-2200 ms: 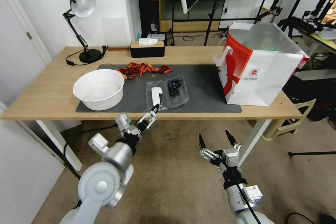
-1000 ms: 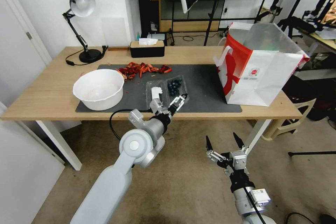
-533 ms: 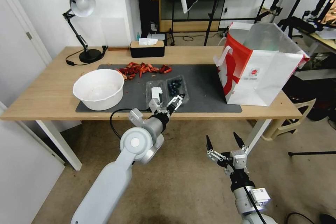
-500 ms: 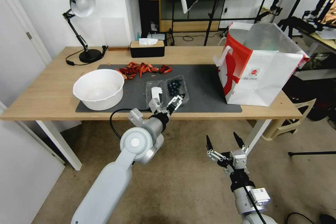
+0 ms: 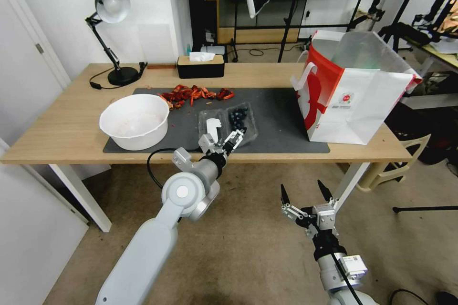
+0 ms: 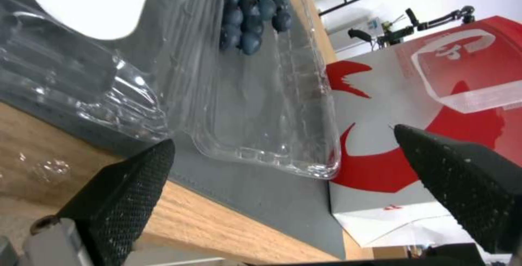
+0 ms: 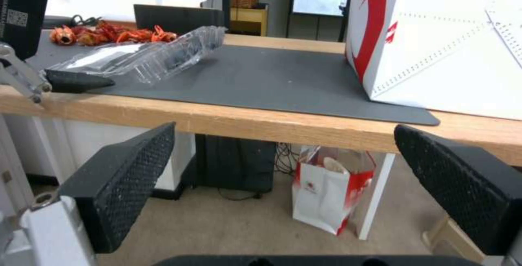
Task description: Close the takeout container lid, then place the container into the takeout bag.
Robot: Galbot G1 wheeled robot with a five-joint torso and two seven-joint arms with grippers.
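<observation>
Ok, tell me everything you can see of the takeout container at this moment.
The takeout container is a small clear plastic clamshell, lying open and flat on the dark mat near the table's front edge. Its tray half holds a cluster of dark blueberries at the far end, the near end bare. The lid, hinged beside it, bears a white elongated sticker. The left gripper sits open at the container's near edge; whether it touches is unclear. The white bowl and takeout bag stand apart from it.
</observation>
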